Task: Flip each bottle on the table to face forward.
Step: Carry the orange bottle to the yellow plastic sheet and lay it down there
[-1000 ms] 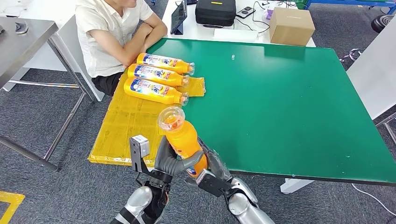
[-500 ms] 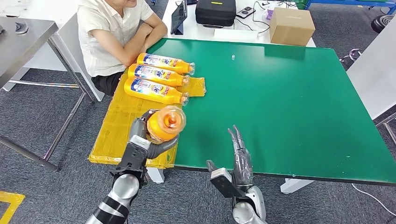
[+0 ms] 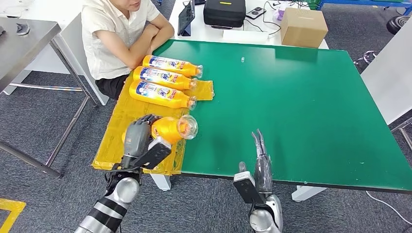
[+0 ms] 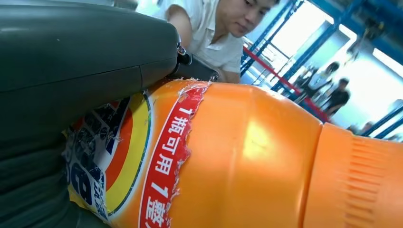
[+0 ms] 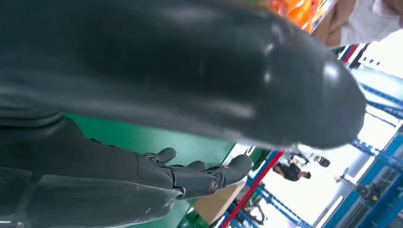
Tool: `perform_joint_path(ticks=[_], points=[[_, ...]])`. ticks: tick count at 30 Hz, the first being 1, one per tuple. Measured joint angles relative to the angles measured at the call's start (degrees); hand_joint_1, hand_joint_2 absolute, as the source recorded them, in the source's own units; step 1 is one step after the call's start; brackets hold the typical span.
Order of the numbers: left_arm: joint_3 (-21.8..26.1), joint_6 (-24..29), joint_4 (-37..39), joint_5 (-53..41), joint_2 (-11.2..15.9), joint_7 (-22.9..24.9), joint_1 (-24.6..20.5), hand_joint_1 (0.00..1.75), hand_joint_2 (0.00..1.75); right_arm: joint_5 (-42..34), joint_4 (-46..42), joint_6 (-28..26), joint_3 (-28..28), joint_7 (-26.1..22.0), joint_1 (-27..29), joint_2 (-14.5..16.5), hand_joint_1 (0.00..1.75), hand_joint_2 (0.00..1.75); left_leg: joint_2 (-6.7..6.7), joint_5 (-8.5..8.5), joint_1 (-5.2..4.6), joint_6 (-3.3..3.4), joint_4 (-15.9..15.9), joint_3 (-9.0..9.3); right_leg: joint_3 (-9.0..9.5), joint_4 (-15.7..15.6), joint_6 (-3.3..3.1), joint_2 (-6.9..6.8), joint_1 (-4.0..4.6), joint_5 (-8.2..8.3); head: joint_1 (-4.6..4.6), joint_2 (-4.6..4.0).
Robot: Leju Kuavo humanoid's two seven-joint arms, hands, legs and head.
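Left hand (image 3: 137,137) holding an orange plastic bottle (image 3: 173,129) on its side over the yellow mat (image 3: 121,124), right hand (image 3: 261,162) empty, fingers straight, by the green table (image 3: 301,107)

The head camera is looking forward and down from high up, taking in the green table (image 3: 291,97) and both hands. The left wrist camera is sitting right behind the left hand (image 3: 138,138), pressed close against the orange bottle (image 4: 247,161) it is holding. The right wrist camera is peering along the right hand (image 5: 190,175), sharing that table's green top.
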Motion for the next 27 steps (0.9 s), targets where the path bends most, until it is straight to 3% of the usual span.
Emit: perform_joint_path(ticks=[5, 16, 17, 20, 21, 27], points=[[-0.09, -5.40, 8.66, -8.06, 0.52, 2.56, -5.64, 1.75, 1.75, -0.65, 0.05, 3.99, -0.20, -0.60, -0.70, 0.94, 0.00, 0.00, 0.01, 0.06, 0.00, -0.05, 0.00, 0.00, 0.00, 0.01, 0.01, 0.01, 0.00, 0.03, 0.00, 0.00], [-0.55, -15.09, 20.07, -8.58, 0.52, 2.23, -12.41, 1.72, 1.75, -2.19, 0.93, 6.74, -0.28, -1.53, -1.64, 2.08, 0.00, 0.00, 0.01, 0.05, 0.00, -0.06, 0.00, -0.03, -0.02, 0.02, 0.01, 0.01, 0.00, 0.02, -0.01, 0.00], [-0.57, -15.24, 20.48, -8.51, 0.52, 2.19, -12.68, 1.38, 1.75, -2.26, 1.02, 6.76, -0.29, -1.57, -1.65, 2.10, 0.00, 0.00, 0.00, 0.05, 0.00, -0.06, 0.00, -0.03, -0.02, 0.02, 0.01, 0.00, 0.00, 0.02, -0.01, 0.00], [-0.62, -16.06, 21.47, -8.16, 0.51, 2.10, -13.31, 0.09, 1.75, -2.42, 1.26, 7.01, -0.33, -1.65, -1.66, 2.12, 0.00, 0.00, 0.00, 0.05, 0.00, -0.06, 0.00, -0.03, -0.01, 0.02, 0.00, 0.00, 0.00, 0.01, -0.01, 0.00], [-0.66, -16.81, 21.82, -7.79, 0.50, 2.08, -13.59, 0.00, 1.75, -2.50, 1.37, 7.18, -0.35, -1.69, -1.68, 2.12, 0.00, 0.00, -0.01, 0.05, 0.00, -0.06, 0.00, -0.03, -0.01, 0.02, 0.00, 0.00, 0.00, 0.01, -0.01, 0.00], [-0.72, -22.87, 24.45, -2.90, 0.50, 1.66, -15.57, 0.00, 1.75, -3.14, 2.24, 7.45, -0.50, -1.98, -1.94, 2.10, 0.00, 0.00, -0.01, 0.08, 0.00, -0.06, 0.00, 0.00, 0.03, 0.03, 0.01, -0.01, 0.00, 0.03, 0.01, 0.00]])
